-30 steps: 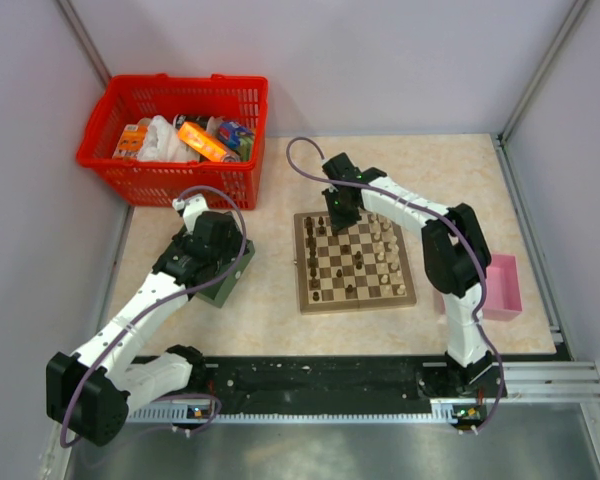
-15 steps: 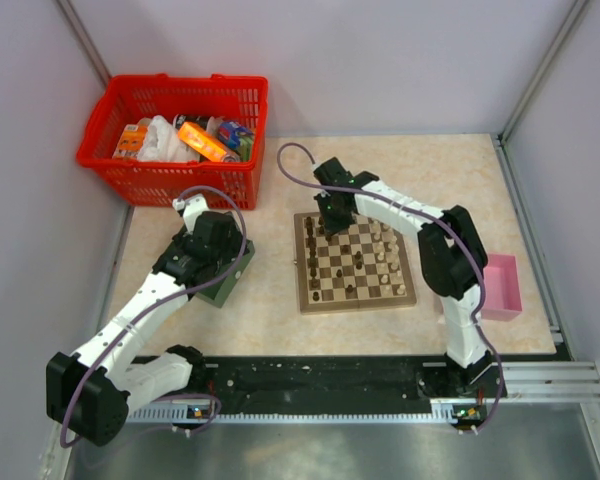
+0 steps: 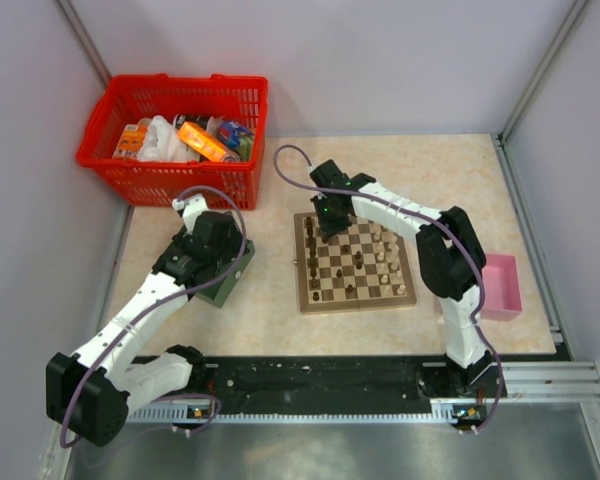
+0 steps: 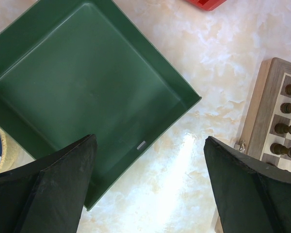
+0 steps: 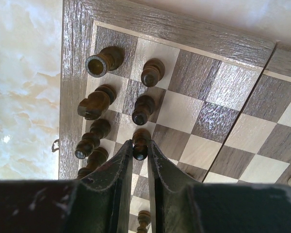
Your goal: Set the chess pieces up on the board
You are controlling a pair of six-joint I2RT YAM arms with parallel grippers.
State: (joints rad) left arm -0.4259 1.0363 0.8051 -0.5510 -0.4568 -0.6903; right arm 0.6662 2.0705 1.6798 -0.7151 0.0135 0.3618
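- Left gripper (image 4: 149,141): spread wide, holding nothing, hanging over the near edge of the green tray (image 4: 87,82), well apart from every piece.
- Right of that tray: bare marbled table (image 4: 203,63), then the board (image 4: 262,111), its tan border just entering the left wrist view.
- Right gripper (image 5: 139,144): narrowed to a pinch around a dark pawn (image 5: 141,136) at the board's far-left corner; plainly the arm for this piece.
- Pawn upright, long axis vertical, running straight up between the two fingers; foot seemingly on its second-file square, though contact there hard to confirm.
- Little room: neighbouring pawn (image 5: 143,109) just beyond, back-rank pieces (image 5: 89,141) just beside the left finger; probably safest to leave straight up, not sideways.
- Flat, glossy wood underneath, likely easy to slide or topple on.
- Further right, cream pieces (image 3: 385,250) standing unevenly, with the pink box (image 3: 502,285) off the board's right edge.
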